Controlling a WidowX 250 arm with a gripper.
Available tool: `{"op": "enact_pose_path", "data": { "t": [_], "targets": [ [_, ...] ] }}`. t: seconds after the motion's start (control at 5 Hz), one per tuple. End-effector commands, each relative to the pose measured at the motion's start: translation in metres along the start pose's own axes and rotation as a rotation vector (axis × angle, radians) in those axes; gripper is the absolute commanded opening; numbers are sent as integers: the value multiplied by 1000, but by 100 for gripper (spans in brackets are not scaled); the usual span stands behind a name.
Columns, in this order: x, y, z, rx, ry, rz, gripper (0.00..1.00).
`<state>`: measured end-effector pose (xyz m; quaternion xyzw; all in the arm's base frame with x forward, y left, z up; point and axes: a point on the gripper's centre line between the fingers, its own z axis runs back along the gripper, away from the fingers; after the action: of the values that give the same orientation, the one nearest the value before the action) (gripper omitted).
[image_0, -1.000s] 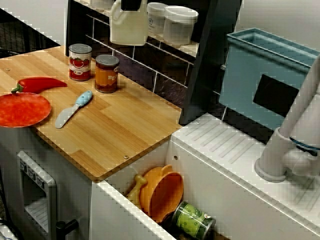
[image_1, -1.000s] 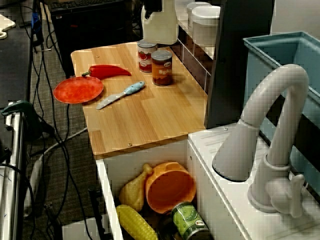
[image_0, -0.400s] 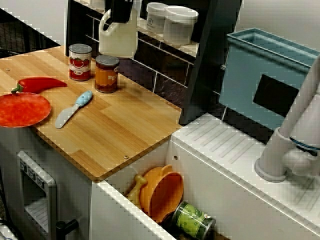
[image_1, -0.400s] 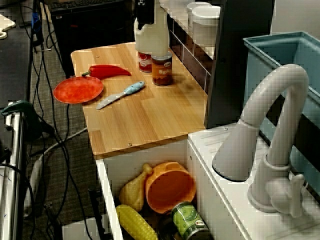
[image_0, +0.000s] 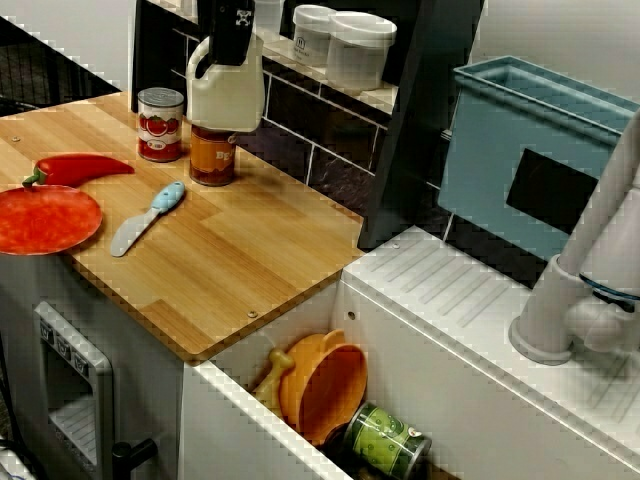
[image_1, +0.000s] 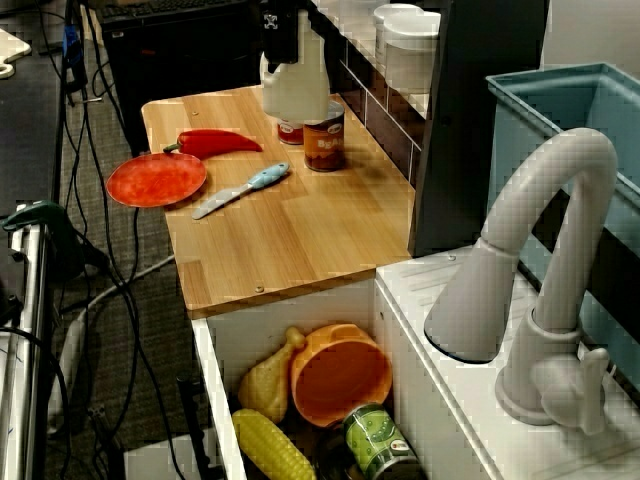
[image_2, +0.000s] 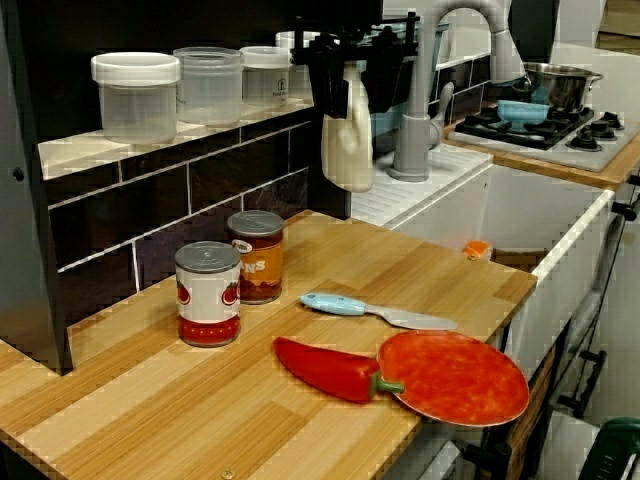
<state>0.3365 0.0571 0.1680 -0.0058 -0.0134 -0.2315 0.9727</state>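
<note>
The end effector (image_0: 228, 50) is up high over the back edge of the wooden table (image_0: 240, 270), clamped tight on the top of a white jug (image_0: 228, 98). The jug hangs upright, clear off the wood. In the high view its base covers the top of the orange-labelled can (image_0: 212, 160). In the view past the faucet it hides part of the tomato can (image_0: 160, 125) instead, so which can it hangs over, I can't tell. The view from the table's end shows a gap below the jug, in front of the dark tiled wall (image_2: 150, 220), and black fingers (image_2: 331, 90) running down either side of the jug's neck.

Down on the table, both cans stand upright, side by side and close together near the back edge. Out toward the front edge lies a knife (image_0: 148, 217) with a pale blue handle, flat and apart from the cans. Next along is a red pepper (image_0: 80, 168), stem end up against the rim of a red plate (image_0: 45, 220), and that plate pokes out over the front edge in the view from the table's end.

Up on the shelf (image_2: 80, 152) behind, clear lidded containers (image_2: 135, 95) stand in a row. Beyond the table's sink-side edge, the white sink (image_1: 290, 305) holds an orange bowl (image_1: 340, 378), a toy drumstick (image_1: 268, 380), a corn cob (image_1: 272, 450) and a green can (image_1: 375, 440) lying on its side. A pale faucet (image_1: 560, 200) arches over it, with a blue bin (image_0: 490, 140) behind.
</note>
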Motion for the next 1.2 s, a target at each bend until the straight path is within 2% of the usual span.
{"op": "enact_pose_path", "data": {
  "t": [0.0, 0.4, 1.0],
  "targets": [
    [-2, 16, -20, 83, -27, -12, 0],
    [-1, 12, -23, 87, -54, -42, 0],
    [-2, 9, -42, 113, -70, -59, 0]
  ]
}}
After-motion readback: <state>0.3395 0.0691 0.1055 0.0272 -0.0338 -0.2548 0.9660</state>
